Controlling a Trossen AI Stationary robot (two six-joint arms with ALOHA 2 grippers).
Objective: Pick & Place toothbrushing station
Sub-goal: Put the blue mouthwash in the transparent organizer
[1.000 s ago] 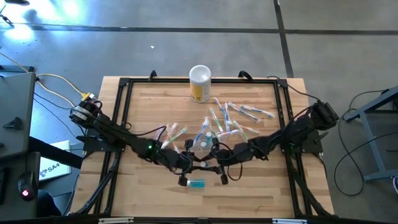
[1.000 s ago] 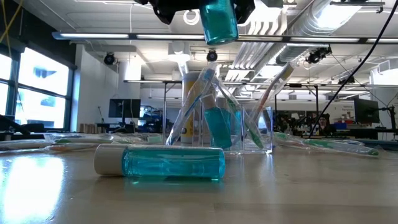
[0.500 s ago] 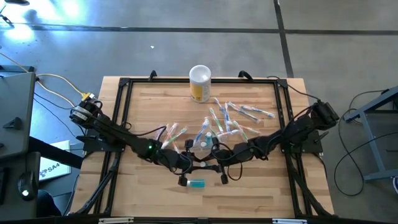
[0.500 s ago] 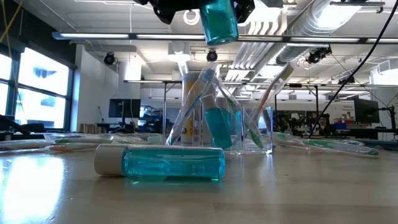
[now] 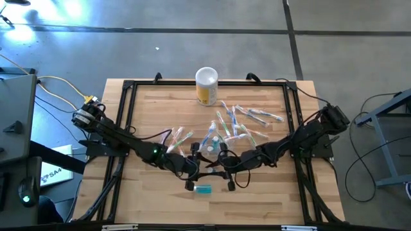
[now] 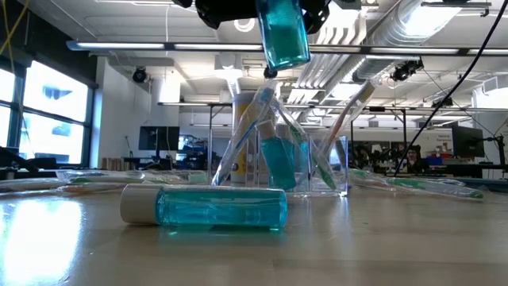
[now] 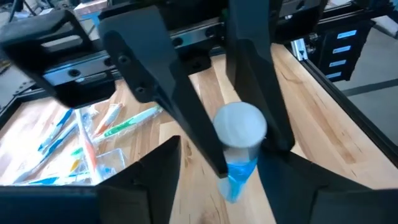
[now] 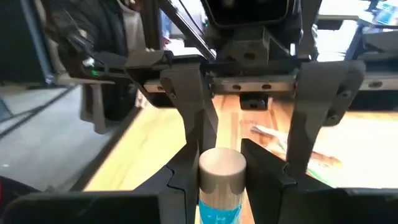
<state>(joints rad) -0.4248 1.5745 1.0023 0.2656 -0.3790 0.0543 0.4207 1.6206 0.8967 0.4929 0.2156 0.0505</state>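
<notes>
Grippers meet nose to nose above the front middle of the pale wooden slatted table [image 5: 257,192]. Between them hangs a small teal bottle with a white cap [image 6: 282,32], lifted clear of the wood and tilted slightly off vertical in the low view. The right gripper [image 8: 221,169] has its two dark fingers pressed against the bottle's sides just below the cap. The left gripper [image 7: 221,162] faces it with its fingers spread wide on either side of the bottle, apparently not touching it.

A second teal bottle with a white cap [image 5: 203,189] lies on its side on the table, just in front of the grippers. Behind them a clear rigid plastic holder [image 6: 317,163] stands on the wood with several toothbrushes and another teal bottle inside. More slim pastel-handled toothbrushes [image 5: 247,122] lie scattered to either side of it and behind it. A yellow and white cylindrical container [image 5: 206,85] stands at the far edge, well apart.
</notes>
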